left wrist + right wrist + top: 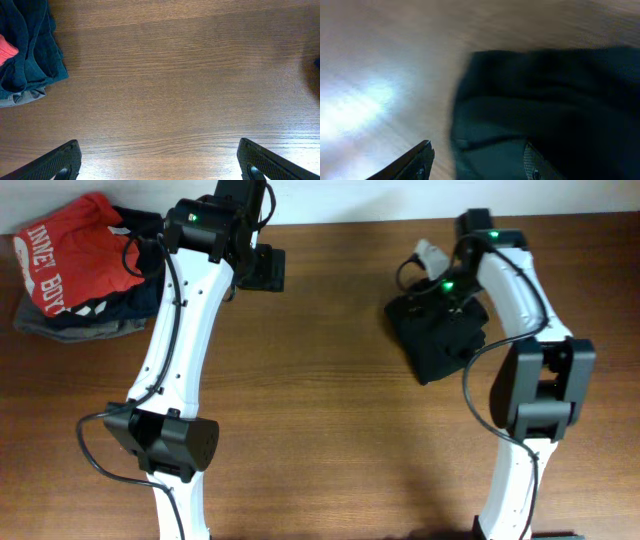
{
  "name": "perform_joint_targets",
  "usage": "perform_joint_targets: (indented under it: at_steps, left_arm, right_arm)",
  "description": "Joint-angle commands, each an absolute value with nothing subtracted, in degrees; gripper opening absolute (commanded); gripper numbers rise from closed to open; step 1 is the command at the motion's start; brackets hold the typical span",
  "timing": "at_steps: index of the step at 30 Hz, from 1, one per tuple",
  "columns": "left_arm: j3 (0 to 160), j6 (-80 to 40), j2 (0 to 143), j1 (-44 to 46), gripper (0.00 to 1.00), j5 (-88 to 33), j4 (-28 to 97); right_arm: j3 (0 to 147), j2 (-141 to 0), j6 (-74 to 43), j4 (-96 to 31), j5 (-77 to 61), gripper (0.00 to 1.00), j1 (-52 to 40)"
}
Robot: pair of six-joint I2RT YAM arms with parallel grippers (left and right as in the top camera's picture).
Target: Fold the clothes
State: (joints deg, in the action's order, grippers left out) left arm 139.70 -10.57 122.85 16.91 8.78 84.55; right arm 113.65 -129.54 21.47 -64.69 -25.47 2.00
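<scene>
While parted, right fingers [412, 162] perhaps touch clothes [560, 100].

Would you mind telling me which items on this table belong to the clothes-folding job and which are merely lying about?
Job in hand:
- black top, in a compact bundle on the right
- right claw, open over the top's edge

Also part of the job, already folded:
- red shirt with white lettering, at the far left corner
- navy garment, beneath the red shirt
</scene>
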Motion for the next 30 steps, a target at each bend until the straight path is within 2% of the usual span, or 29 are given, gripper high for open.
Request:
perform_joint_targets:
  at_steps: [1, 7, 13, 20, 25, 30]
  left_arm:
    - [139.41, -11.29, 123.15, 16.86, 0.99, 8.36, 84.47]
    - [139.11, -11.29, 123.15, 16.86, 0.99, 8.36, 84.40]
    - [138.78, -11.29, 123.20, 16.86, 0.99, 8.38, 84.25]
    - [138.78, -11.29, 123.22, 16.86, 0.99, 8.36, 83.99]
    - [138.78, -11.31, 123.22, 16.86, 0.99, 8.08, 84.03]
    - [138.76, -11.25, 124.20, 16.86, 0.99, 0.60, 81.71]
  right_arm:
    - [113.38, -133.10, 22.04, -63.57, -25.98, 0.64, 6.61]
    - [113.38, -136.20, 20.95, -62.54, -25.65, 0.68, 11.92]
    - [114.30, -136.05, 8.36, -61.65, -15.57, 0.69, 13.93]
    - [122.96, -131.98, 2.11, -67.13, -10.74, 0.72, 13.87]
    - [132.86, -130.85, -5.72, -75.75, -0.16, 0.73, 13.91]
    - [135.76, -130.85, -6.31, -81.06, 1.80, 0.86, 13.91]
